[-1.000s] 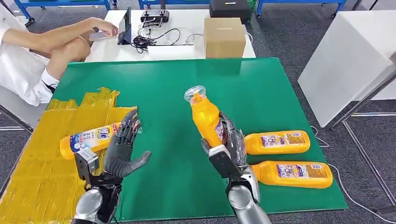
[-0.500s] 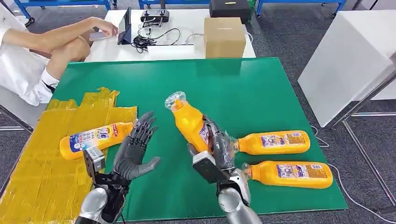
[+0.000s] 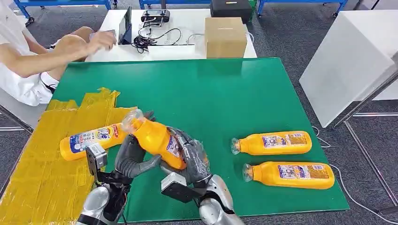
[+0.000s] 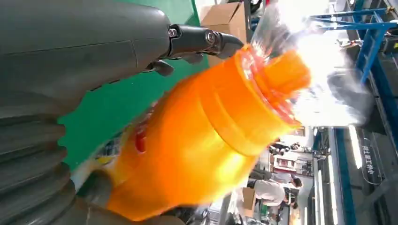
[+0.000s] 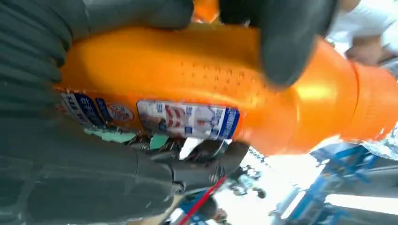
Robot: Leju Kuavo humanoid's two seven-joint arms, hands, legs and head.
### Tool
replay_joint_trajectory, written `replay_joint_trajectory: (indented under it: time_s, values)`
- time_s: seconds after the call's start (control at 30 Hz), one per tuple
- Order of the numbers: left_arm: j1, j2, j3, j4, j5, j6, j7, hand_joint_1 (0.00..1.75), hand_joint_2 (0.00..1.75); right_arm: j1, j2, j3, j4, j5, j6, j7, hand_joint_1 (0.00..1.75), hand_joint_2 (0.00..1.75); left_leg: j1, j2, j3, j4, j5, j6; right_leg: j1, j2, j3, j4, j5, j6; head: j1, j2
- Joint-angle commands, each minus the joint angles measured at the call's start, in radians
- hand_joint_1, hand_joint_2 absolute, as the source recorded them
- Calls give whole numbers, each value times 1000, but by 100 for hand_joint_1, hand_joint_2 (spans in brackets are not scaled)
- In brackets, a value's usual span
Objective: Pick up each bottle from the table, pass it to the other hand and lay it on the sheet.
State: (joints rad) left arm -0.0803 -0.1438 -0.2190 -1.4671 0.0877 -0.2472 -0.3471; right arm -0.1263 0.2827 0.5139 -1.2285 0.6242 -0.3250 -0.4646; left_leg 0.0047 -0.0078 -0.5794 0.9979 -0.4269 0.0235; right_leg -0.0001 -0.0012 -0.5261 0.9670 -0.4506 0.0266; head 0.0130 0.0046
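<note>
Right robot hand (image 3: 190, 157) grips the full, weighty, slick orange cleaner bottle (image 3: 157, 139) by its label; left robot hand (image 3: 130, 157), fingers apart at its nine o'clock, should take the ribbed shoulder.

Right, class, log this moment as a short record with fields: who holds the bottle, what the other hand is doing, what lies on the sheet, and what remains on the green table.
held bottle: orange bottle, tilted, cap end toward the yellow sheet
holder: right hand grips its labelled body
other hand: left hand, fingers apart under the neck end, at the bottle; full grip cannot be told
on sheet: one bottle on the sheet, lying flat
on green table: two lying bottles, side by side
stage: handover under way
</note>
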Motion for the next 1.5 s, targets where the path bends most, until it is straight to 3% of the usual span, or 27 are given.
replay_joint_trajectory:
  time_s: [0.03,0.2,0.23,0.5,0.87,0.9,0.93,1.13,1.37,1.5]
  values:
    - [-57,16,51,131,31,8,-4,0,175,-67,-47,203,127,-36,6,-19,175,175,0,0,3,-2,0,0,0,0,3,-2,0,0,0,0]
    - [-55,0,71,125,45,22,-11,3,175,-82,-56,235,152,-37,16,-15,175,175,0,0,3,-2,0,-1,0,0,3,-2,0,0,0,0]
    - [-54,-10,83,116,55,31,-16,175,175,-90,-52,252,183,-36,17,-9,175,175,0,0,2,-1,0,-1,0,0,3,-2,0,0,0,0]
    - [-41,-45,145,59,131,83,-25,175,175,-119,-43,269,251,-48,-16,6,175,175,1,-1,3,-1,-1,-1,1,-2,4,-2,-1,0,0,0]
    - [-46,-46,154,58,147,103,-26,175,175,-129,-38,263,255,-46,-40,11,175,175,1,0,2,-1,0,-1,1,-1,3,-2,-1,0,0,0]
    - [-45,-46,154,57,147,106,-27,175,175,-127,-39,262,249,-45,-48,9,106,175,1,0,2,-1,0,-1,1,-1,2,-2,0,0,-1,0]
    - [-46,-45,153,53,145,116,-31,175,175,-124,-42,262,232,-16,-107,3,0,175,1,0,3,-1,0,-1,1,-2,4,-2,-1,0,0,0]
    - [-67,-39,156,57,68,211,-54,175,175,-91,-74,238,63,-7,-163,17,0,175,1,-1,2,0,-1,-1,1,-2,3,-1,-2,0,0,0]
    - [-76,-35,151,60,-3,285,-68,175,175,-72,-82,217,-3,-8,-188,9,0,175,0,-1,0,0,0,-1,0,-1,0,0,0,0,0,0]
    - [-119,-30,144,85,-403,655,-132,175,175,-5,-75,141,-186,7,-207,28,0,175,0,-3,0,1,0,-1,0,-4,1,0,-1,0,0,0]
